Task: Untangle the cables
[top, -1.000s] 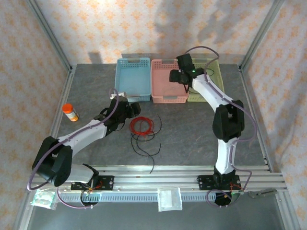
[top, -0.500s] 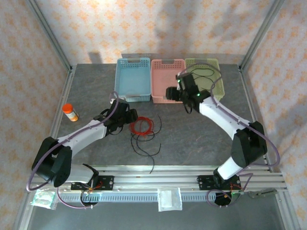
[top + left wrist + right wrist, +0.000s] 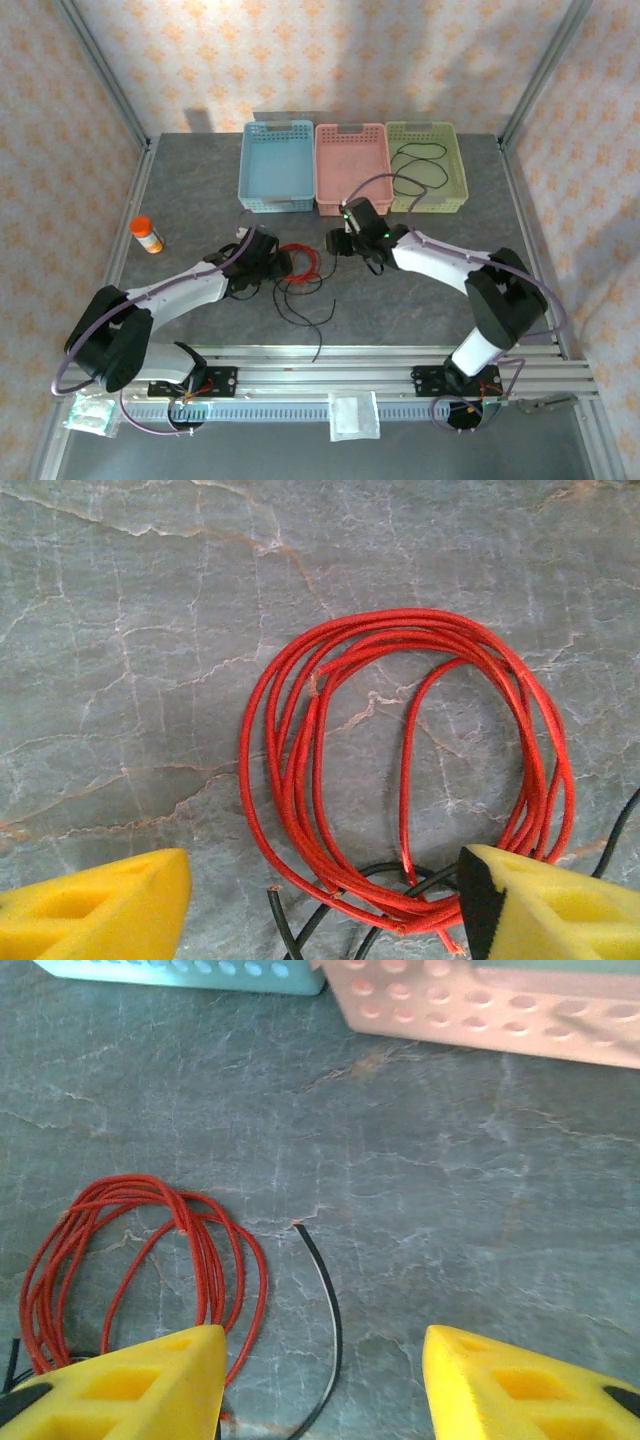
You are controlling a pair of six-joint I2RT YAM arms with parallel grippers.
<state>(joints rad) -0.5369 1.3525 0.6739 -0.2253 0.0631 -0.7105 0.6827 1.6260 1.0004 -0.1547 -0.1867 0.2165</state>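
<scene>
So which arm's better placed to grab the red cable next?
Left, likely. The left gripper is open with the red cable mostly between its jaws; the right gripper, also open, has it off to one side.

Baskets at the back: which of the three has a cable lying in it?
The green basket, rightmost of the row: a black cable lies looped inside it, while the blue basket and pink basket hold none.

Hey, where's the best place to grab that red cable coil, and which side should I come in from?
Probably grip the red cable coil on the tightly bundled arc farthest from the black cable, where its strands run together. Come straight down from above: the coil lies flat on the table, and its opposite side overlaps the black cable.
</scene>
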